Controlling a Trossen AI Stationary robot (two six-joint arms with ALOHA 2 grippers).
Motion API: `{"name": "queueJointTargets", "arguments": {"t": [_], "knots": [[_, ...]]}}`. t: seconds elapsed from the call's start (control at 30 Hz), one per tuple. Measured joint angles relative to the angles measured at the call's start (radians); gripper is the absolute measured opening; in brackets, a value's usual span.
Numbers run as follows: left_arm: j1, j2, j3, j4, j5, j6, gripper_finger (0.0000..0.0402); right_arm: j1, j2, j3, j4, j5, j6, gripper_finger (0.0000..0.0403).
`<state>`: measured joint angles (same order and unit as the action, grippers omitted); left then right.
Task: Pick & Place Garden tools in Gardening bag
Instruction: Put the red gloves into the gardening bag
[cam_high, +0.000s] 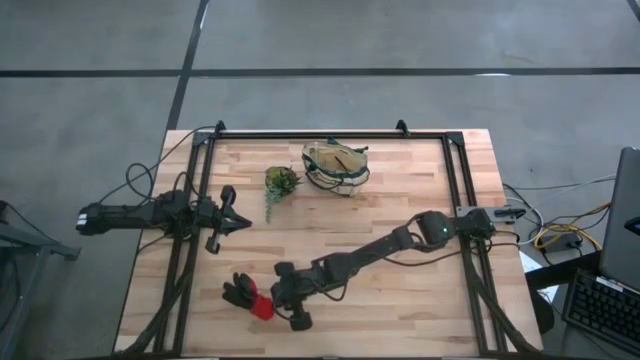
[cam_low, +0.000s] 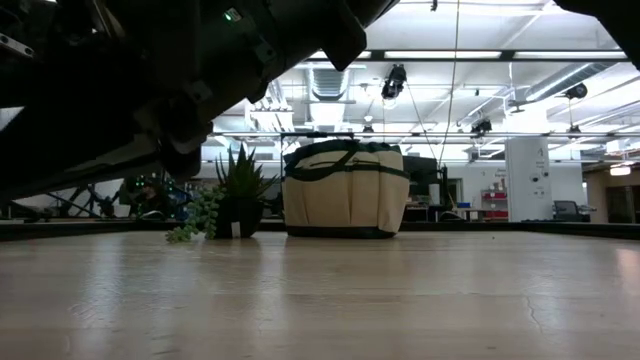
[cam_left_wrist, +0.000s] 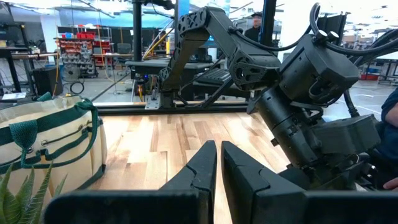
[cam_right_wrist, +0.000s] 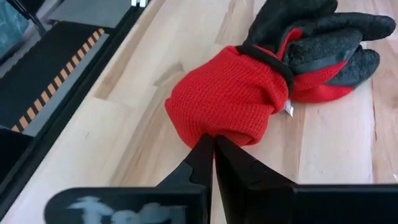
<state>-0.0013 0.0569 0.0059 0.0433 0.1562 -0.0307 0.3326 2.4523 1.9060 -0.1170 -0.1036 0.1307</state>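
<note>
The black-and-red gloves (cam_high: 246, 296) lie on the table near its near-left part; in the right wrist view (cam_right_wrist: 292, 68) the red knit cuff faces my fingers and the black fingers point away. My right gripper (cam_right_wrist: 213, 142) is shut at the cuff's edge. My left gripper (cam_left_wrist: 219, 149) is shut and empty above the table's left side (cam_high: 236, 222). The tan bag with green trim (cam_high: 337, 166) stands upright on its base at the far middle and also shows in the low view (cam_low: 345, 192). The shears and the wooden-handled tool are not in view. My right gripper pinches the lower edge of the gloves' red cuff (cam_right_wrist: 214, 130) between its two fingertips. The fingers come slanting down from the table's right side, low over the wood. The gloves lie flat on the table, the cuff bunched at the fingertips.
A small green potted plant (cam_high: 280, 182) stands left of the bag, a strand trailing toward the near side. The dark frame rails (cam_high: 190, 240) run along the table's left and right sides. A person's arm (cam_left_wrist: 388, 118) shows beyond the table in the left wrist view.
</note>
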Motion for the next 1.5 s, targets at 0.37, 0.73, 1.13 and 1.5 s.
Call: {"name": "queueJointTargets", "arguments": {"t": [0.37, 0.73, 1.13, 1.5], "knots": [[0.0, 0.0, 0.0, 0.0, 0.0, 0.0, 0.0028, 0.0, -0.056, -0.002, -0.068, 0.029, -0.023, 0.0008], [0.0, 0.0, 0.0, 0.0, 0.0, 0.0, 0.0028, 0.001, -0.11, -0.001, -0.162, 0.08, -0.034, 0.0008], [0.0, 0.0, 0.0, 0.0, 0.0, 0.0, 0.0028, 0.001, -0.109, -0.001, -0.101, 0.073, 0.024, 0.0008], [0.0, 0.0, 0.0, 0.0, 0.0, 0.0, 0.0028, 0.005, -0.106, -0.001, -0.045, 0.07, 0.054, 0.0102]]}}
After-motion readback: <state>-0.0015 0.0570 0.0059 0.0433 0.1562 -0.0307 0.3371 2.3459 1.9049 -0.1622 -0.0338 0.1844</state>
